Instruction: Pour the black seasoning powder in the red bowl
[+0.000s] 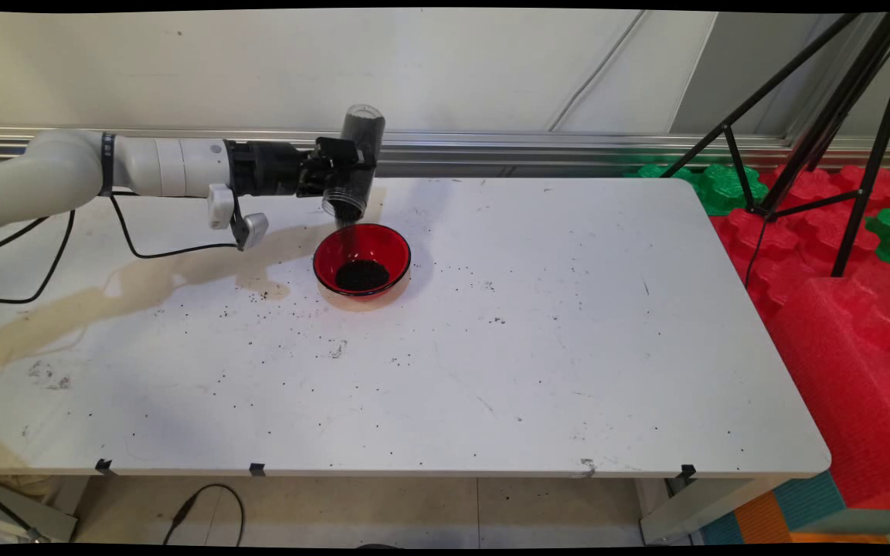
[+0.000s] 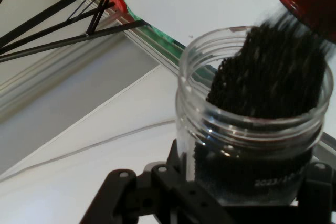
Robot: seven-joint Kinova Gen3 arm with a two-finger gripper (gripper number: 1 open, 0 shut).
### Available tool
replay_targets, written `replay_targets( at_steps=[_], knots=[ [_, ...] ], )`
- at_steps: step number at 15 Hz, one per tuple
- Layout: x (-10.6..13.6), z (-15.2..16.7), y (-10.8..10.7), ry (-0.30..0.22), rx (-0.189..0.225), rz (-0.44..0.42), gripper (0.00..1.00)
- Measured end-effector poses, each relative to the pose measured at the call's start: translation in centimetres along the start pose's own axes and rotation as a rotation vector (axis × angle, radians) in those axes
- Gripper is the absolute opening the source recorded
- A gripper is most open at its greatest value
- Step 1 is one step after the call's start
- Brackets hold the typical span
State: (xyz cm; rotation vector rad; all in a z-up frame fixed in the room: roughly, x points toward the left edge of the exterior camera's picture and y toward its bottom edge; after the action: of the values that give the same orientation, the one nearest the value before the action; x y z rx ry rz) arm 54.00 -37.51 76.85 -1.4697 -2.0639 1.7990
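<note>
The gripper [image 1: 341, 171], upper centre-left of the main view, is clamped across the middle of a clear plastic jar [image 1: 354, 162], its fingers closed on the jar's sides. The jar is tipped mouth-down, its long axis running nearly vertical in the frame with the closed base at the top and the threaded open mouth at the bottom. In the hand view dark granules [image 2: 273, 72] crowd the jar's mouth and spill over its rim. Directly below the mouth in the main view sits a red bowl [image 1: 391, 245], apart from the jar, with a thin dark stream falling between them and a black heap [image 1: 361, 274] lying in the bowl's bottom. The bowl stands on the white table [image 1: 568, 324], where loose dark specks [image 1: 337, 349] lie scattered around it.
</note>
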Motion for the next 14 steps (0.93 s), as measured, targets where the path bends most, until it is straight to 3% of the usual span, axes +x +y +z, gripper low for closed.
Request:
replay_targets(
  at_steps=[14],
  knots=[
    [-0.03, 0.02, 0.07, 0.004, 0.0, 0.02, 0.0]
  ],
)
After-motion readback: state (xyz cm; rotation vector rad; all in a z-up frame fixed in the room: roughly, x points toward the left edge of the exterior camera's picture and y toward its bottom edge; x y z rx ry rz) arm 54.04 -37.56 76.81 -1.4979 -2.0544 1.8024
